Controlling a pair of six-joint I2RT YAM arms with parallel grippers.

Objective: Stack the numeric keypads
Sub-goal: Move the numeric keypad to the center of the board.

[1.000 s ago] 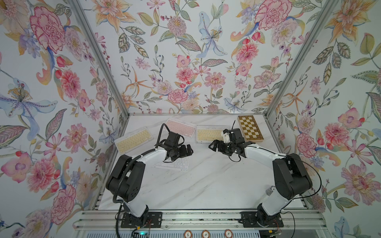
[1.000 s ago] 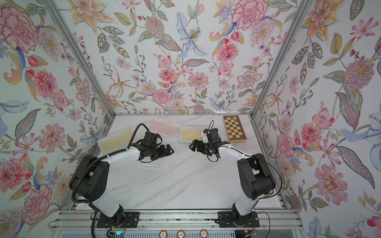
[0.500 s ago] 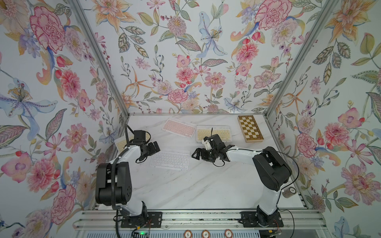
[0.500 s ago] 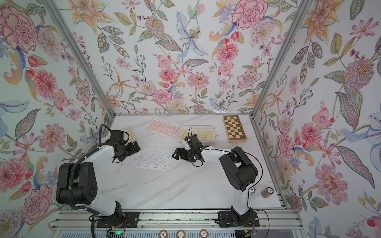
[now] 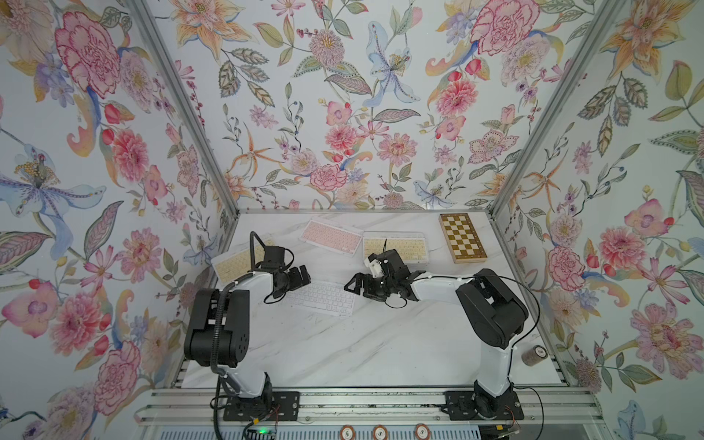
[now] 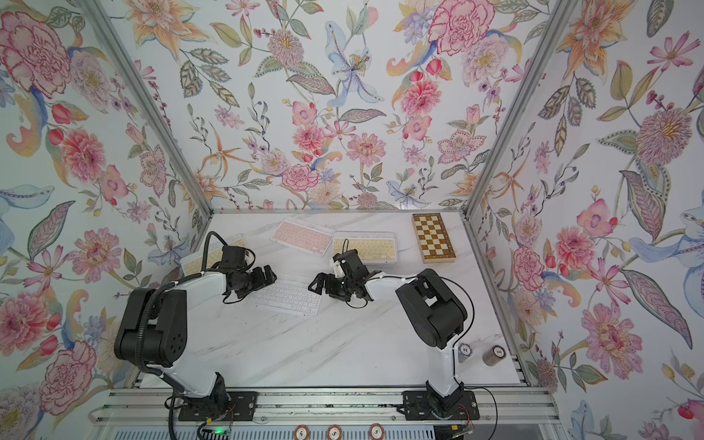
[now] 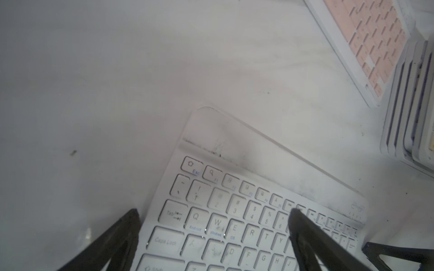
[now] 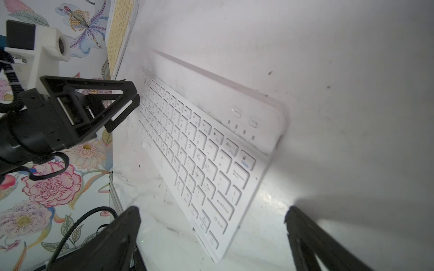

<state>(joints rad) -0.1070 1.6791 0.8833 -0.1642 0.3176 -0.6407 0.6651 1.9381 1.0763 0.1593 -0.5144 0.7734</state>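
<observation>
Marble table (image 5: pixel 343 354). Keypad stack (image 5: pixel 417 247), yellow on top, far centre, right wrist over its near edge. White keypad (image 5: pixel 322 299), flat, mid-table, between the grippers. Pink keypad (image 5: pixel 330 236), far, just beside stack. Yellow keypad (image 5: pixel 232 263), far left edge. Chessboard (image 5: pixel 462 243), far right. Left gripper (image 5: pixel 304 275), fingers apart, straddling white keypad's left end. Right gripper (image 5: pixel 353 286), fingers wide apart, empty, near its right end.
</observation>
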